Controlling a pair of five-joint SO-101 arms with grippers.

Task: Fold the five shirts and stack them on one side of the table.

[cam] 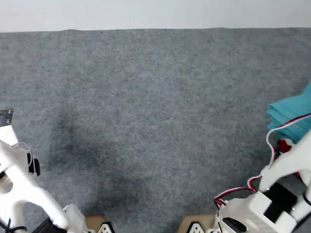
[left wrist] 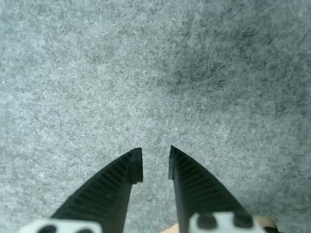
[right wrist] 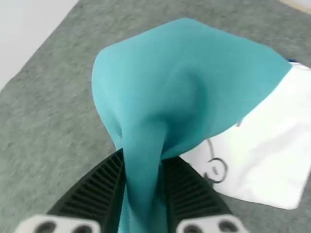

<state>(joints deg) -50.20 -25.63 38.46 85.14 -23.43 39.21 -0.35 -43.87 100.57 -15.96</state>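
A teal shirt (right wrist: 194, 82) is pinched between the fingers of my right gripper (right wrist: 143, 160), which is shut on a fold of it. The cloth is held up well clear of the grey mat (right wrist: 43, 111). Below it, on the side away from the wall, lies a white shirt (right wrist: 272, 145). In the high view the teal shirt (cam: 289, 114) is at the table's right edge, above the right arm (cam: 277, 194). My left gripper (left wrist: 155, 162) hangs over bare mat (left wrist: 146, 73) with a narrow gap between its fingers and nothing in it. The left arm (cam: 19, 184) stands at the near left corner.
The grey mat (cam: 155, 107) covers the table up to a pale wall (cam: 155, 12) at the back. Red and white cables (cam: 286, 127) loop over the right arm. A dark shadow patch (cam: 77, 145) lies on the mat left of centre.
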